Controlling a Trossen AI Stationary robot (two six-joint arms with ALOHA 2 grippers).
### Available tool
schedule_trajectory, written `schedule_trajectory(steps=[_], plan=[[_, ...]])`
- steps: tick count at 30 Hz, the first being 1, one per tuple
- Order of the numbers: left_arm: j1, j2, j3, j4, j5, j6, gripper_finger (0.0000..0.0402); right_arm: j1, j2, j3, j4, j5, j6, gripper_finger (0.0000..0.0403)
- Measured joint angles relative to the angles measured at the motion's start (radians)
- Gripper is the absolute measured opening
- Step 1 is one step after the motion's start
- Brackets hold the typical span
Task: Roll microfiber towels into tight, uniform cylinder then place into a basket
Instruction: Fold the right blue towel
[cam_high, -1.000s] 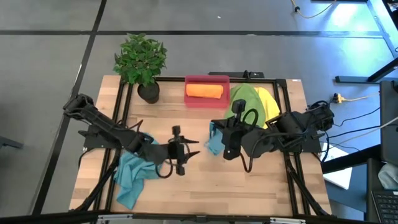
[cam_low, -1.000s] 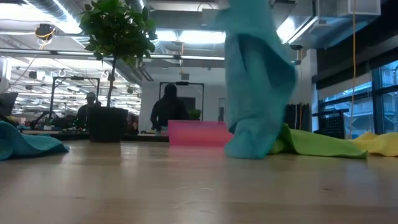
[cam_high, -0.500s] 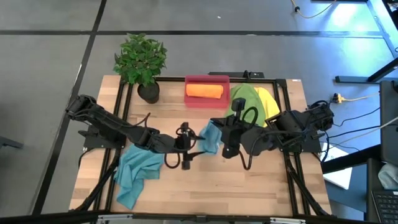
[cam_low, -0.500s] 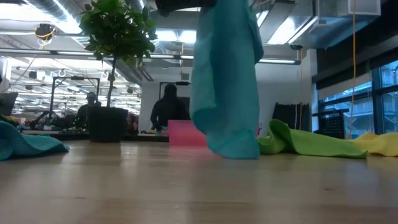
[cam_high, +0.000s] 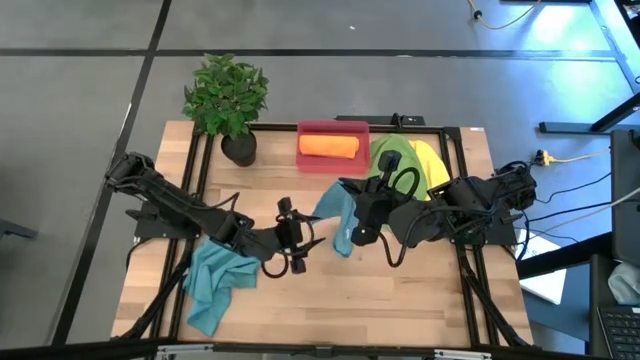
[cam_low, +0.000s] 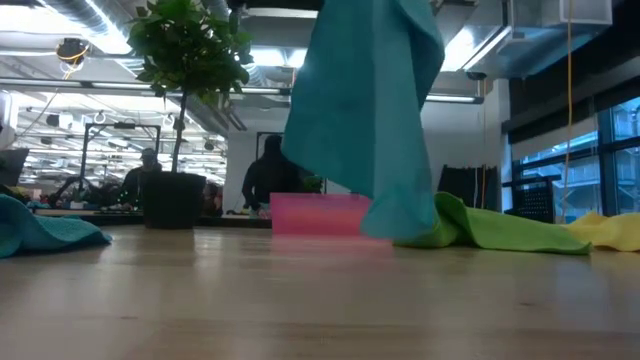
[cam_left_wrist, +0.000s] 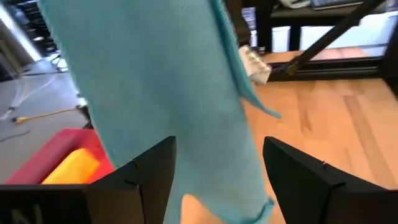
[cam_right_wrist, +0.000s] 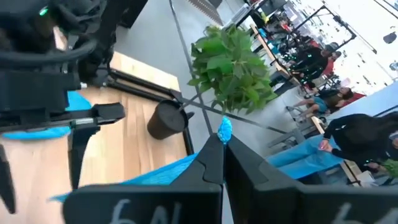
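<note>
While a black frame borders it, the light wooden surface (cam_high: 400, 290) stands on a grey floor, with a potted plant (cam_high: 227, 100) at its far left corner and, in the low view, a bright workshop behind it where a person in dark clothing (cam_low: 268, 178) stands beyond the far edge. Held up over the middle of the surface is a teal-blue towel (cam_high: 337, 219), which hangs with its long axis vertical, top end at the right tool (cam_high: 352, 238) and lower edge reaching down close to the wood in the low view, where it spreads as a broad, smooth, unrolled sheet with soft folds. Its right tool's fingers are pressed together, pinching the towel's upper corner, a tip of cloth showing above them in the right wrist view. Facing it from the left, the left tool (cam_high: 297, 243) has its fingers (cam_left_wrist: 144, 174) spread wide, one on either side of the hanging cloth, not closed on it. At the far edge, the red-pink basket (cam_high: 333, 128) holds an orange towel (cam_high: 329, 146) rolled into a cylinder, its long axis running left to right. Beside the basket on the right lie a green towel (cam_high: 391, 156) and a yellow towel (cam_high: 432, 163), both loose and crumpled, partly under the right arm. Under the left arm, a second teal-blue towel (cam_high: 217, 285) lies bunched near the front left.
</note>
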Motion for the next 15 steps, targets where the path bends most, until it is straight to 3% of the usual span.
schedule_trajectory(steps=[5,15], plan=[[-0.029,0.0,0.0,-0.181,-0.189,-0.129,0.023,-0.002,0.0,0.0,0.005,-0.001,0.0,0.0005],[-0.038,0.021,0.001,-0.298,-0.139,-0.396,0.023,-0.002,0.0,0.0,0.009,-0.005,0.003,0.0005]])
